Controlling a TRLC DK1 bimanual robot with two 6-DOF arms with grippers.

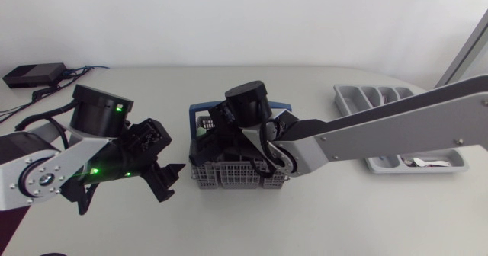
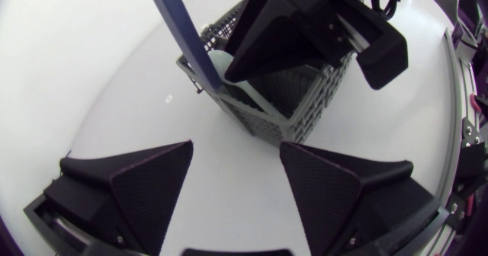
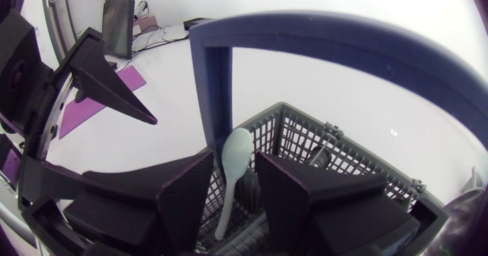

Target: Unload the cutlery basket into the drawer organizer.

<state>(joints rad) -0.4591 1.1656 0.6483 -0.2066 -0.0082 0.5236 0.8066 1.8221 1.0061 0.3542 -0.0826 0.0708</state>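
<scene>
Head view puts my right arm across the cutlery basket [image 1: 206,178], with its wrist directly above the grey mesh compartments. Seen from the right wrist view, my right gripper [image 3: 233,164] hovers just above the basket, just within its blue handle [image 3: 217,73]. Its fingers are a little apart, and a pale spoon [image 3: 236,153] stands upright in the gap between them. Slivers of mesh show on both sides of the spoon's bowl, so I am not clamped on it. My left gripper [image 2: 236,151] hangs over the white table [image 2: 114,81] just beside the basket, on the side away from the drawer organizer [image 1: 357,97]. Its fingers are spread wide, hold nothing, and point at the basket's wall. The organizer lies well apart from the basket, partly covered by my right arm.
</scene>
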